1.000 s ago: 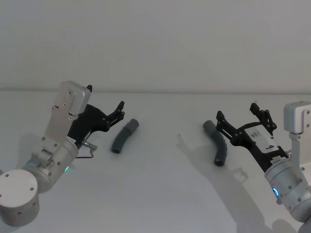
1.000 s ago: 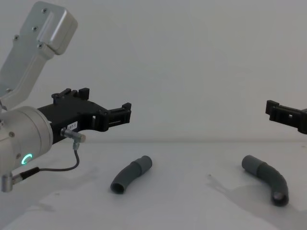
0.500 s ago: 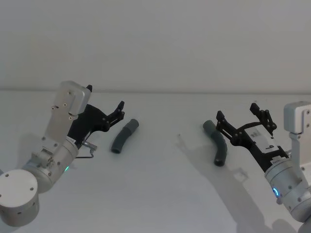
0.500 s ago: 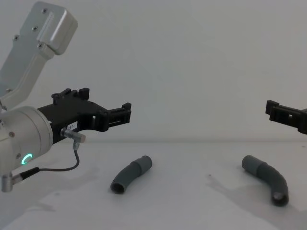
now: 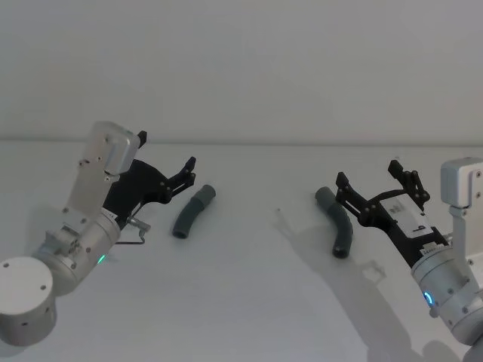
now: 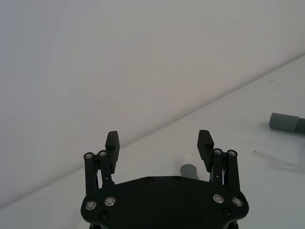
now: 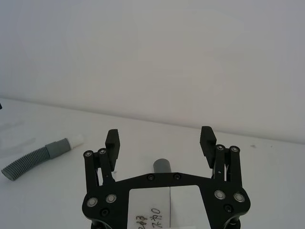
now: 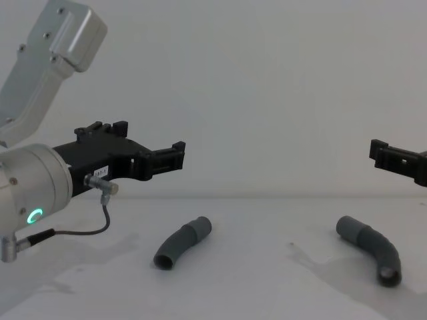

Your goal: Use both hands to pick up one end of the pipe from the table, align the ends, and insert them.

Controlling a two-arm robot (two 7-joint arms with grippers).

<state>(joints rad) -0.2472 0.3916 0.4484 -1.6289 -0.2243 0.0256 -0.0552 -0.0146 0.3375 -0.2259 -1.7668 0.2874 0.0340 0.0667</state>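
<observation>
Pipe end (image 6: pixel 189 170) partly behind L gripper (image 6: pixel 159 143)

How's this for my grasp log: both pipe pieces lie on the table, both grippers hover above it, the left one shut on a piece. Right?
No: the left gripper is open and empty; the left wrist view shows its jaws spread. The left pipe piece and right pipe piece lie on the table; the right gripper hovers too.

A plain, bare, pale grey wall (image 5: pixel 249 68) rose straight behind a matte white table (image 5: pixel 249 302), the two meeting in a faint dark line across the whole width, while soft, even light left only weak grey shadows on it.
</observation>
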